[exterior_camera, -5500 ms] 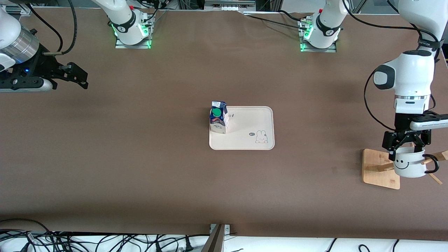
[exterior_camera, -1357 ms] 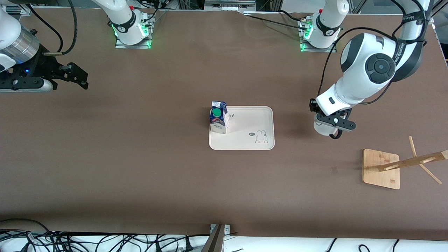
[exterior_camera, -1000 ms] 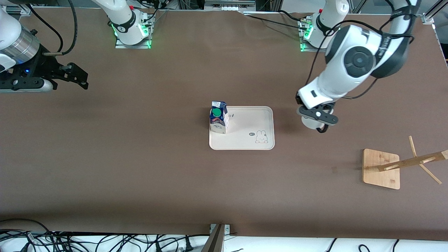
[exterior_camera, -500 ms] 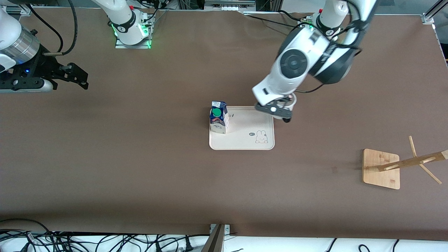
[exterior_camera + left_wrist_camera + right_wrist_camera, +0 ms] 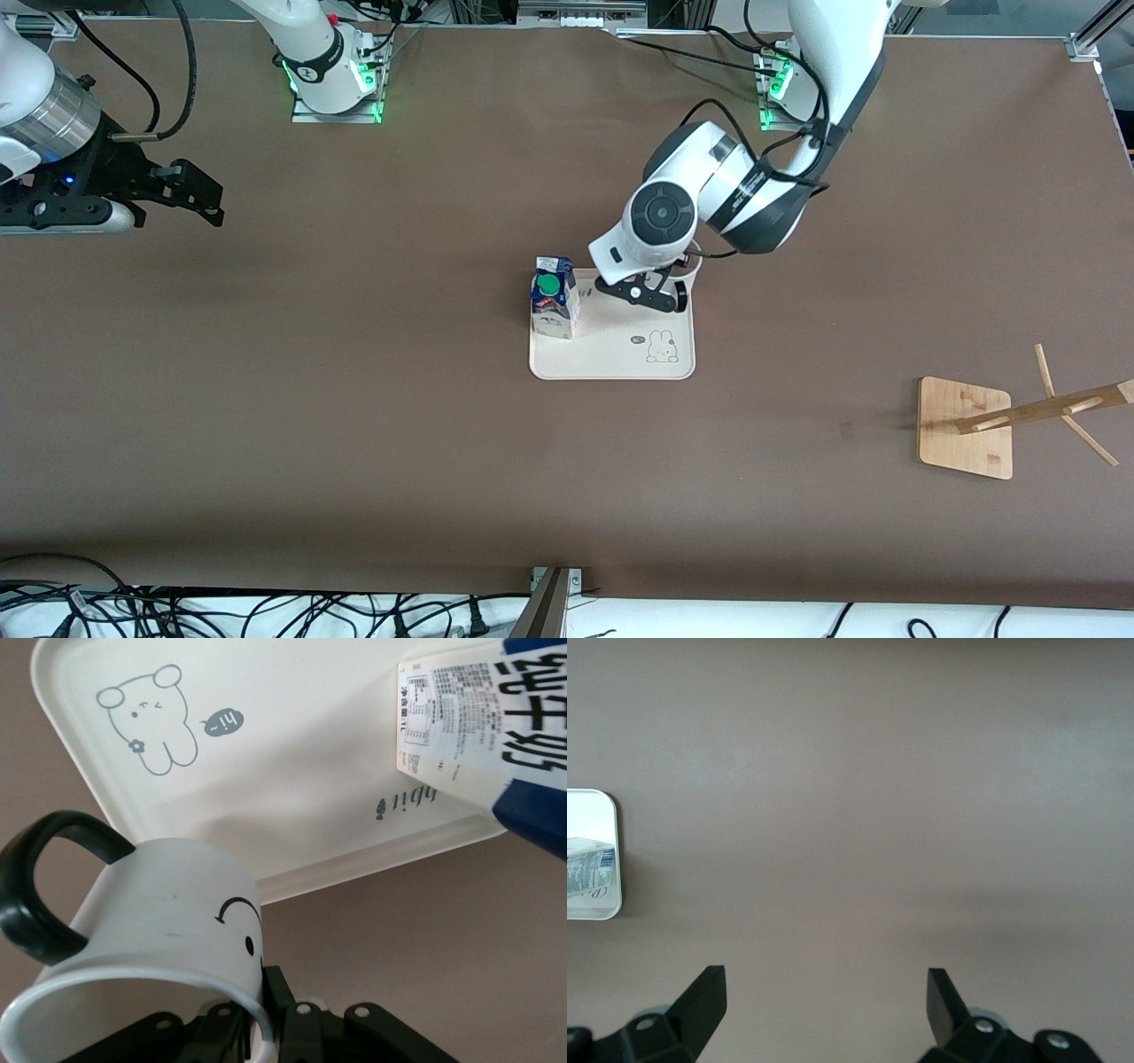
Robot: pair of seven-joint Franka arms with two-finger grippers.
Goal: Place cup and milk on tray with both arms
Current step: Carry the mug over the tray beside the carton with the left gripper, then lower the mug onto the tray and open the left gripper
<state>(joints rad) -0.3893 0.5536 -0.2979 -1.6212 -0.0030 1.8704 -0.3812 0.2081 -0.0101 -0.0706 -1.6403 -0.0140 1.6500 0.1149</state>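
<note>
The smiley-face mug (image 5: 151,930) hangs tilted over the tray's (image 5: 611,359) edge farthest from the front camera, clamped by its rim in the left claw (image 5: 645,292). The milk carton (image 5: 554,297) already stands on the tray. Risk: lowered at this tilt, the mug could catch the tray's lip and tip. The right claw (image 5: 824,997) waits, spread wide and empty, over bare desk (image 5: 354,425).

Brown table (image 5: 354,425) — wooden rack (image 5: 970,428) on it, cables (image 5: 221,611) along its edge

left end effector (image 5: 645,292) clamped, right end effector (image 5: 824,997) open, waiting
</note>
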